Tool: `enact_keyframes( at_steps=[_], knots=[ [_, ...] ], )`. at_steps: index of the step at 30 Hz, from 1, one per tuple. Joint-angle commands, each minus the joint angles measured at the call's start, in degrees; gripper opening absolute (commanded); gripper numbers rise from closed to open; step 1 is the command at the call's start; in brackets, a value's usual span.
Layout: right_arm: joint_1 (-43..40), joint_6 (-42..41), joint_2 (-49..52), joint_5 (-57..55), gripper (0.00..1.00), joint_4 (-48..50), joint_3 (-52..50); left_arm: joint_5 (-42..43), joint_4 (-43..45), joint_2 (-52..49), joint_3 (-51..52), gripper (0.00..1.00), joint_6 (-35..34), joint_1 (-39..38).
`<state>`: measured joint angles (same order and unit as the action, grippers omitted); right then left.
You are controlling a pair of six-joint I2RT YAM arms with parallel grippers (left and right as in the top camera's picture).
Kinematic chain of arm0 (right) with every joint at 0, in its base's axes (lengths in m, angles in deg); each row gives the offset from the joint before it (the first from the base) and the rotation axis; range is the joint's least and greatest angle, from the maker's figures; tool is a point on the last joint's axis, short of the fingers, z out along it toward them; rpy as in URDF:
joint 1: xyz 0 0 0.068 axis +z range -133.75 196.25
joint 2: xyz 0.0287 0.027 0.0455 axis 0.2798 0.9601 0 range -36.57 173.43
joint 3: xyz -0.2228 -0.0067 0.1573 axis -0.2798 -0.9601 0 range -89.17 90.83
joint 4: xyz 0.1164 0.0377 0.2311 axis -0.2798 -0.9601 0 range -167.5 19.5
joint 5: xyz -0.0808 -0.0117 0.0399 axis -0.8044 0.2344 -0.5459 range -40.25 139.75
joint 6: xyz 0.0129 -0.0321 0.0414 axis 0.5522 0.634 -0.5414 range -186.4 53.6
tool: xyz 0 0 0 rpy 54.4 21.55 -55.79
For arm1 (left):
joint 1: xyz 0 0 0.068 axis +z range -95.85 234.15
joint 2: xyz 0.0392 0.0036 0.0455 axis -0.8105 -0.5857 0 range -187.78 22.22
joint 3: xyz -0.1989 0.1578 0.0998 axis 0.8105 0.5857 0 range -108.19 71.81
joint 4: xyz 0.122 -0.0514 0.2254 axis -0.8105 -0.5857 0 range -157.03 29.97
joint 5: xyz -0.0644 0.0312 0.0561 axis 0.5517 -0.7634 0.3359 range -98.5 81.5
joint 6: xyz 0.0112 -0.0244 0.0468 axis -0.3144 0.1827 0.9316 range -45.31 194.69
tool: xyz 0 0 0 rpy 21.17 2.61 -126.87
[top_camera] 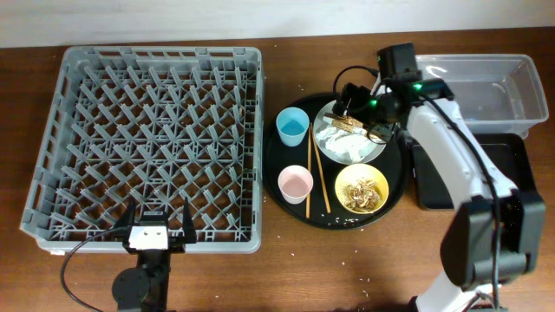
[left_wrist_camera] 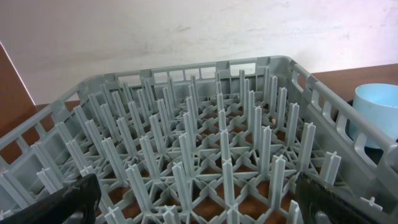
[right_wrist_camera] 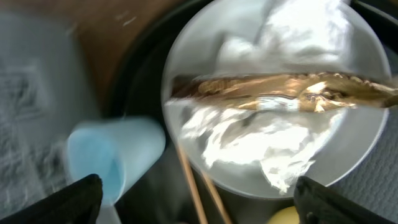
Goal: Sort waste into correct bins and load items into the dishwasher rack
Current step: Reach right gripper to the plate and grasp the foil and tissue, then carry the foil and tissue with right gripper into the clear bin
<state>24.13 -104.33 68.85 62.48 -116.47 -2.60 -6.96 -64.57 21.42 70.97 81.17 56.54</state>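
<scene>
The grey dishwasher rack (top_camera: 147, 139) fills the left side and holds nothing. On a round black tray (top_camera: 276, 165) sit a grey-white plate (top_camera: 319, 139) with white napkins (top_camera: 342, 147) and a gold foil wrapper (top_camera: 351, 126), a blue cup (top_camera: 292, 127), a pink cup (top_camera: 295, 183), two chopsticks (top_camera: 317, 178) and a yellow bowl (top_camera: 362, 189) of food scraps. My right gripper (top_camera: 360, 113) hovers open above the plate; its wrist view shows the wrapper (right_wrist_camera: 280, 93), napkins (right_wrist_camera: 249, 137), plate (right_wrist_camera: 348, 149), blue cup (right_wrist_camera: 115, 155) and chopsticks (right_wrist_camera: 199, 193) between open fingers (right_wrist_camera: 198, 202). My left gripper (top_camera: 156, 221) is open and empty at the rack's near edge (left_wrist_camera: 199, 199).
A clear plastic tub (top_camera: 486, 87) stands at the back right, and a shallow black rectangular tray (top_camera: 468, 173) lies in front of it, partly under my right arm. The left wrist view looks across the rack's pegs (left_wrist_camera: 205, 137) to the blue cup (left_wrist_camera: 379, 112).
</scene>
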Motion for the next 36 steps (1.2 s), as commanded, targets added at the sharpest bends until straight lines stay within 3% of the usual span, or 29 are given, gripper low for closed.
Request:
enact_keyframes(
  at_steps=[1,13,18,19,24,27,30,36],
  knots=[
    [1.9,-19.8,3.9,-11.2,0.99,3.0,1.1,0.4,-0.1,0.3,0.3,1.00,0.9,0.4],
    [1.9,-24.1,14.9,-13.4,0.96,4.2,1.0,0.4,-0.1,0.3,0.3,1.00,0.9,0.4],
    [1.9,-23.5,15.8,-13.4,0.14,4.0,1.0,0.4,-0.1,0.3,0.3,1.00,0.9,0.4],
    [1.9,-22.5,15.8,-13.3,0.04,4.0,1.0,0.4,-0.1,0.3,0.3,1.00,0.9,0.4],
    [1.3,-7.0,13.0,-8.0,0.04,4.0,3.3,0.4,-0.1,0.3,0.3,1.00,0.9,0.4],
    [-0.4,1.4,6.5,-6.3,0.04,-2.4,11.3,0.4,-0.1,0.3,0.3,1.00,0.9,0.4],
    [-6.2,3.3,1.0,-6.4,0.04,-9.3,19.1,0.4,-0.1,0.3,0.3,1.00,0.9,0.4],
    [-20.8,3.7,0.5,-9.8,0.04,-10.6,19.6,0.4,-0.1,0.3,0.3,0.99,0.9,0.4]
  ],
)
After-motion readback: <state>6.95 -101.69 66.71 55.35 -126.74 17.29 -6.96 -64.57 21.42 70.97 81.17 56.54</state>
